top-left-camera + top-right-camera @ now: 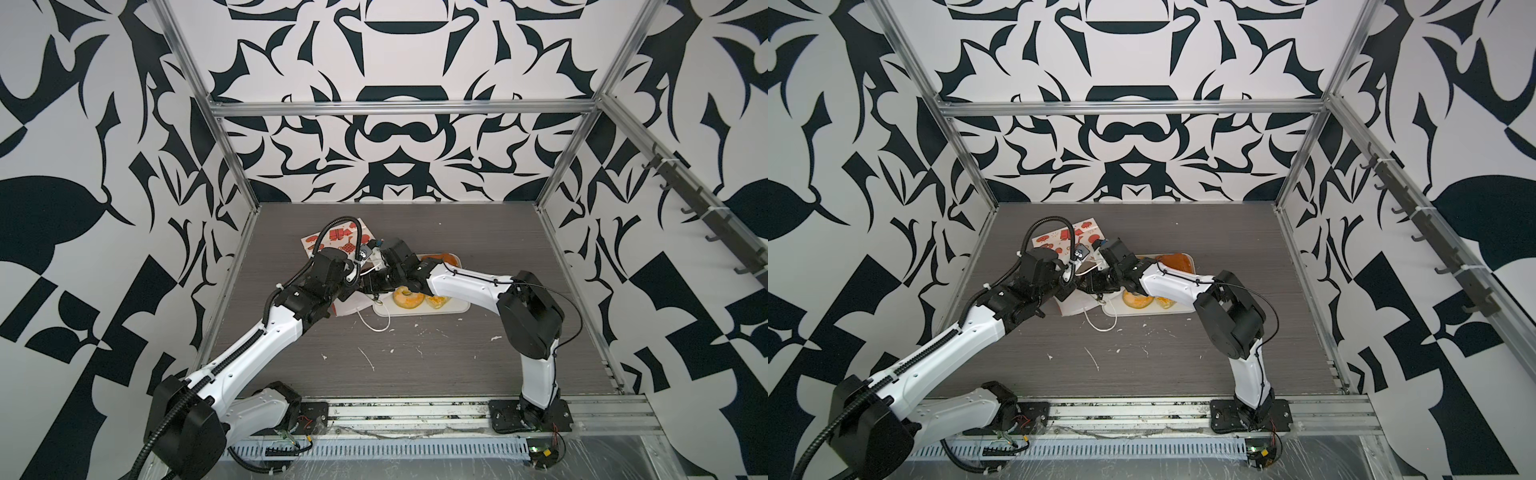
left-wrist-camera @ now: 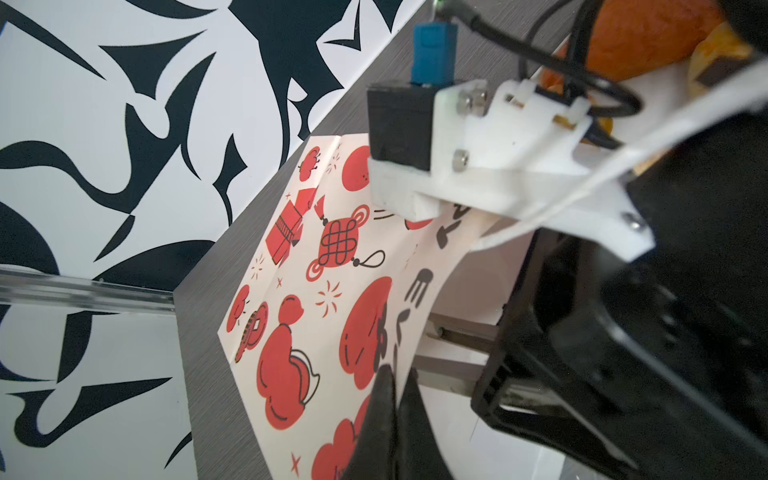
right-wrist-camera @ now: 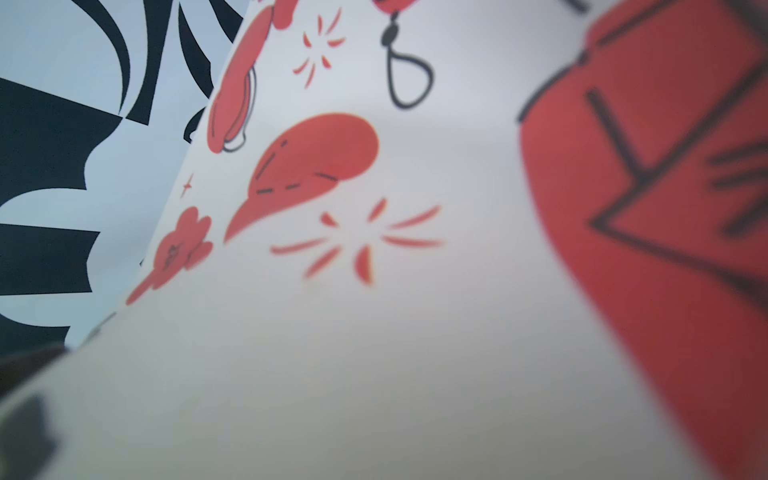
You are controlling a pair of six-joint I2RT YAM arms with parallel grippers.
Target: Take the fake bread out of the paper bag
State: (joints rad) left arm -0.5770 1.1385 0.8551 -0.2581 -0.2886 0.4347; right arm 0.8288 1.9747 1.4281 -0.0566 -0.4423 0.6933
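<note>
The paper bag lies on its side at the back left of the table, its red-printed end facing the rear wall and its white mouth facing forward. My left gripper is shut on the paper edge at the mouth. My right arm's wrist reaches across into the mouth; its fingers are hidden under the paper. Fake bread lies on the white tray: a ring doughnut, a yellow croissant and an orange-brown piece. The bag's inside is hidden.
A white string handle trails from the bag's mouth onto the grey tabletop. The tray sits right of the bag, partly under my right forearm. Patterned walls and a metal frame close in the back and sides.
</note>
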